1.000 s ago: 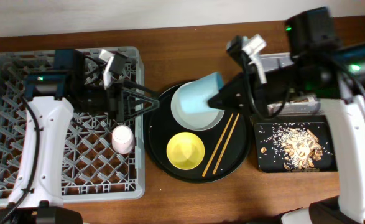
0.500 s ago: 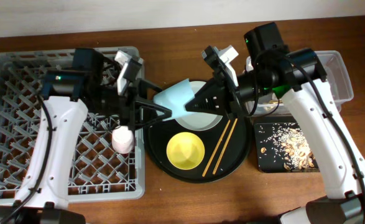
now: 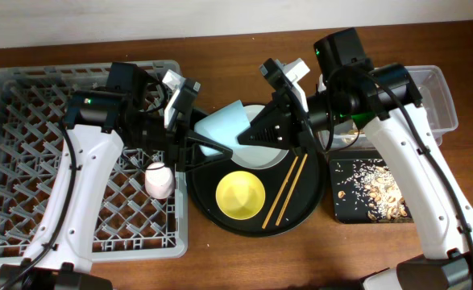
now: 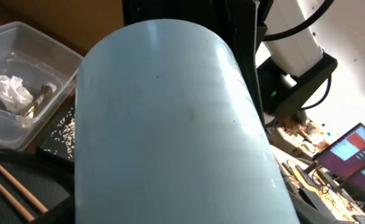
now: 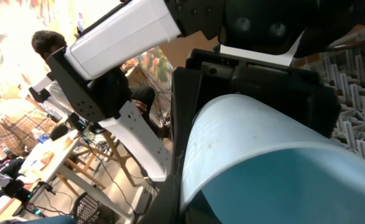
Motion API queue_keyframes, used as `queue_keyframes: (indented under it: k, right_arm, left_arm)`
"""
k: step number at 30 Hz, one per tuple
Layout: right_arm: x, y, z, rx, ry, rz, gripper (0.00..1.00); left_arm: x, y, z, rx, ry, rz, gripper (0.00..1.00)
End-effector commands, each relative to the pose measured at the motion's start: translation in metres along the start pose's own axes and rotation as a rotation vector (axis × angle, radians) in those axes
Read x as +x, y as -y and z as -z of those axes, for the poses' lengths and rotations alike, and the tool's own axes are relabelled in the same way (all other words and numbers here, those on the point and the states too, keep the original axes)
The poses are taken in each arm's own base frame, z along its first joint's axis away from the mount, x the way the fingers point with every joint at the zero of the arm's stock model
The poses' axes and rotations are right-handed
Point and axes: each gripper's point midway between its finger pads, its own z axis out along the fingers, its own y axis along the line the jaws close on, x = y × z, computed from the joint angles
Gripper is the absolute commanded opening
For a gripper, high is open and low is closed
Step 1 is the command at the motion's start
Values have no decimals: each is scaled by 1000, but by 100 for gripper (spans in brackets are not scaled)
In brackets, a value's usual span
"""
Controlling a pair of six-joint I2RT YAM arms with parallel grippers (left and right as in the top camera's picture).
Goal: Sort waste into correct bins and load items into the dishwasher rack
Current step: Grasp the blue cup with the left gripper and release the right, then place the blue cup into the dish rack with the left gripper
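Overhead view
- Light-blue cup (image 3: 220, 129): it lies on its side up in the air, between the two claws, over the left edge of the round black tray (image 3: 300, 216).
- Right claw (image 3: 242, 138): it pinches the cup at the cup's right end.
- Left claw (image 3: 200, 145): it is right at the cup's left end. I cannot tell if it is spread or pressed on the cup.
- Dishwasher rack (image 3: 26, 201): the big grey crate on the left of the table (image 3: 244, 258). The pink cup (image 3: 159, 179) sits in it near its right wall.
- On the round black tray: the grey-green plate (image 3: 262, 159) at the back, the yellow bowl (image 3: 240, 195) in front of it, and two chopsticks (image 3: 287, 187) just to the right of the bowl.
- Bins: the clear tub (image 3: 443, 97) is at the far right, partly hidden by the right arm. The black tray (image 3: 341, 211) lies in front of the tub and holds food scraps (image 3: 385, 189).

Left wrist view
- Cup: it is so close that it fills most of the picture. The claw's own fingers do not show.
- Clear tub: at the far left, with the white tissue (image 4: 8, 90) and a small wrapper (image 4: 40, 96) inside.
- Chopsticks: down in the left corner, on the dark tray.

Right wrist view
- Cup: it fills the lower right, with its open end to the camera. Dark claw parts are along its left side.
- Left claw: its black body sits just behind the cup's far end.
- Rack: a bit of its grey pegs shows at the right edge.
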Motion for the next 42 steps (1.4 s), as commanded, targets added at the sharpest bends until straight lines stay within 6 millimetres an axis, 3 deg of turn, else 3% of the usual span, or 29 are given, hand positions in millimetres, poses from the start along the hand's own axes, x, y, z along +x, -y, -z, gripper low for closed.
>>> queue_keyframes:
  k: [1,4,7,10,12,14,15,19,22,27,32,34,42]
  right_arm:
    - [11,11,-1,71,-58,-9,4]
    - [13,13,-1,79,-64,-15,4]
    - [13,12,-1,79,-64,-15,6]
    - [12,12,-1,74,-61,-15,28]
    - [11,12,1,78,-56,-25,53]
    - [10,13,5,91,-48,-36,70]
    - [8,15,11,107,-38,-43,99]
    - [4,22,33,170,-1,-105,99]
    - [7,34,54,247,21,-197,99]
    - [40,70,75,509,-118,-296,99]
    - [65,80,76,606,-238,-339,99]
    - [74,83,71,613,-275,-346,99]
    - [112,94,64,646,-386,-400,99]
  left_arm:
    - [-9,18,-1,34,26,-76,66]
    - [-9,18,-1,33,26,-80,52]
    - [-9,18,-1,33,26,-80,49]
    - [-8,16,-1,23,17,-79,48]
    - [-5,10,2,-11,-2,-59,42]
    - [-4,2,10,-54,-2,-19,41]
    - [-5,-4,20,-90,9,12,40]
    - [-2,-23,48,-219,17,105,37]
    - [19,-57,85,-462,-35,281,33]
    - [70,-114,169,-1061,-84,720,30]
    - [93,-126,211,-1389,-120,836,30]
    - [95,-127,214,-1430,-137,839,30]
    - [96,-147,188,-1412,-218,788,30]
